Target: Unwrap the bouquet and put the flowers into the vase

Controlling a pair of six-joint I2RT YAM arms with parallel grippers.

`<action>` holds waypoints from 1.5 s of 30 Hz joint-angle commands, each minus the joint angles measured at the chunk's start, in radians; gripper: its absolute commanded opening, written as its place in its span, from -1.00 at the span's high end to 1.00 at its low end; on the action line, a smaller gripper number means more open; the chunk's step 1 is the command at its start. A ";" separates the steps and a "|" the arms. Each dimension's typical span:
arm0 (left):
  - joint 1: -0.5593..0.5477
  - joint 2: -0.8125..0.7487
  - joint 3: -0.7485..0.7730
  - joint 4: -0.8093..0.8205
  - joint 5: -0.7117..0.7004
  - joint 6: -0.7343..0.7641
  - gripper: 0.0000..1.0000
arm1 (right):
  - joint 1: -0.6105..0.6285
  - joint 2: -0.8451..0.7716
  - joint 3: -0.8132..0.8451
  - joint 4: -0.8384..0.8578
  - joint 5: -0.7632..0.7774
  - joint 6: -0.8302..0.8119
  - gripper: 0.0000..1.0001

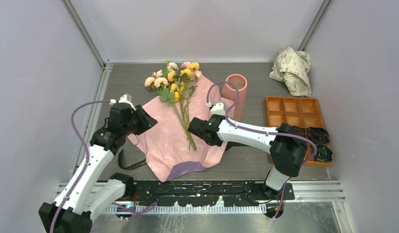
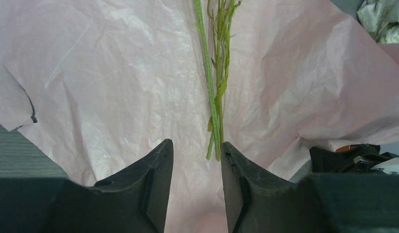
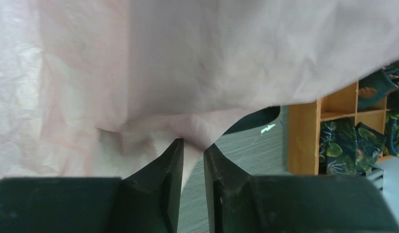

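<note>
On a grey table (image 1: 246,162), the flowers (image 1: 180,90) lie on flattened pink paper (image 1: 161,141), stem ends just ahead of the left gripper (image 2: 195,145) — jaws parted, empty, arm bent low at the paper's left edge. The right gripper (image 3: 192,143), jaws slightly apart, straddles the paper's right edge — the vase (image 1: 235,87) stands upright just beyond.

Top external: high behind the bases, looking down on the whole table (image 1: 239,165).
Left wrist: close above the pink paper (image 2: 115,73).
Right wrist: closer still, at the pink paper's edge.
Shared: pink paper.
</note>
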 commanded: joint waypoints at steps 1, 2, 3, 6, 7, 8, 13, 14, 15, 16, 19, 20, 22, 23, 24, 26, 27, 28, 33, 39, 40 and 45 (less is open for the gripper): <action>-0.052 0.022 -0.008 0.083 0.045 0.042 0.17 | 0.012 -0.048 -0.011 -0.133 0.046 0.142 0.43; -0.068 0.027 -0.008 0.082 0.043 0.050 0.18 | 0.020 -0.064 -0.015 -0.148 0.044 0.154 0.42; -0.083 0.031 -0.008 0.082 0.042 0.057 0.17 | 0.031 -0.085 -0.015 -0.166 0.048 0.168 0.42; -0.133 0.045 -0.014 0.099 0.057 0.069 0.17 | 0.071 -0.149 0.003 -0.219 0.078 0.202 0.39; -0.154 0.053 -0.018 0.107 0.062 0.069 0.17 | 0.083 -0.171 0.016 -0.228 0.090 0.206 0.39; -0.175 0.064 -0.023 0.119 0.065 0.070 0.17 | 0.100 -0.202 0.027 -0.229 0.103 0.202 0.39; -0.306 0.128 -0.062 0.172 0.028 0.055 0.19 | 0.129 -0.354 0.065 -0.132 0.098 0.125 0.41; -0.333 0.142 -0.073 0.183 0.014 0.047 0.20 | 0.130 -0.382 0.067 -0.105 0.092 0.100 0.41; -0.359 0.157 -0.087 0.195 0.006 0.042 0.21 | 0.130 -0.410 0.071 -0.080 0.091 0.082 0.41; -0.384 0.172 -0.095 0.203 -0.004 0.037 0.23 | 0.129 -0.441 0.077 -0.053 0.085 0.057 0.41; -0.468 0.215 -0.100 0.209 -0.030 0.028 0.29 | 0.129 -0.464 0.103 -0.010 0.087 -0.012 0.41; -0.496 0.223 -0.100 0.209 -0.035 0.024 0.31 | 0.130 -0.457 0.121 -0.006 0.091 -0.033 0.42; -0.554 0.235 -0.100 0.207 -0.043 0.011 0.33 | 0.128 -0.429 0.159 0.000 0.091 -0.069 0.41; -0.587 0.241 -0.101 0.206 -0.043 0.001 0.34 | 0.129 -0.415 0.181 0.004 0.085 -0.082 0.41; -0.621 0.251 -0.102 0.207 -0.066 -0.013 0.34 | 0.129 -0.403 0.194 0.022 0.068 -0.104 0.41; -0.698 0.272 -0.103 0.209 -0.080 -0.034 0.35 | 0.129 -0.387 0.216 0.070 0.023 -0.136 0.41; -0.744 0.284 -0.101 0.208 -0.085 -0.044 0.36 | 0.129 -0.381 0.220 0.103 -0.010 -0.157 0.41; -0.790 0.299 -0.097 0.208 -0.092 -0.052 0.37 | 0.126 -0.375 0.225 0.134 -0.043 -0.173 0.41; -1.030 0.406 -0.048 0.207 -0.097 -0.070 0.40 | 0.093 -0.317 0.290 0.187 -0.152 -0.205 0.40; -1.241 0.537 0.064 0.195 -0.079 -0.041 0.48 | 0.012 -0.231 0.365 0.187 -0.268 -0.219 0.38; -1.267 0.546 0.085 0.186 -0.095 -0.038 0.49 | -0.015 -0.213 0.369 0.185 -0.301 -0.221 0.38; -1.318 0.495 0.160 0.069 -0.209 -0.028 0.55 | -0.120 -0.120 0.364 0.204 -0.442 -0.248 0.38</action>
